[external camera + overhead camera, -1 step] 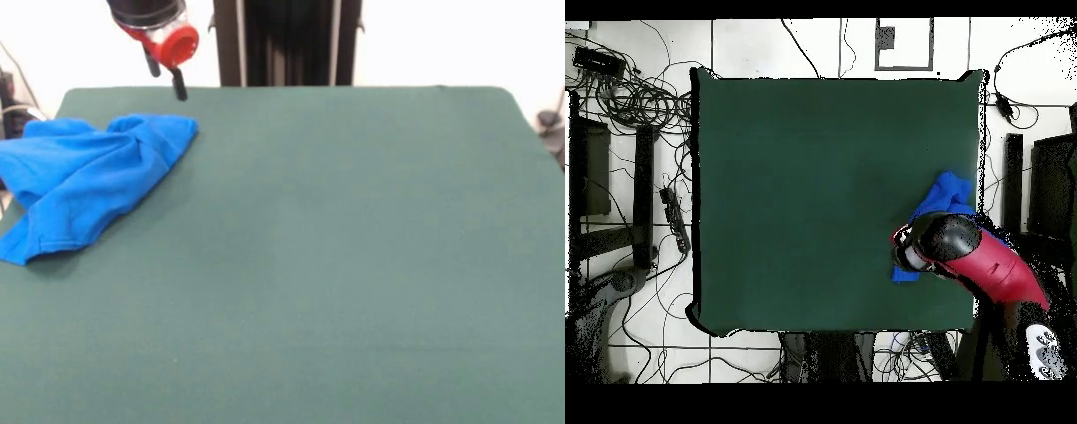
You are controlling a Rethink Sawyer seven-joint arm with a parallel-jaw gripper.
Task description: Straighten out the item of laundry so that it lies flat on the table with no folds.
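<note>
The item of laundry, a bright blue T-shirt, lies crumpled and folded over itself at the far left of the green table. My gripper hangs a little above the shirt's far right corner, not touching it. Its two black fingers stand apart, so it is open, and nothing is between them. In the overhead view the item of laundry lies close to the right edge of the table. The red arm covers much of it there, and a small blue corner shows past the arm's head.
The black pedestal column stands behind the table's far edge. Tangled cables and a power strip lie on the floor beside the table. The shirt reaches the table's left edge in the front view.
</note>
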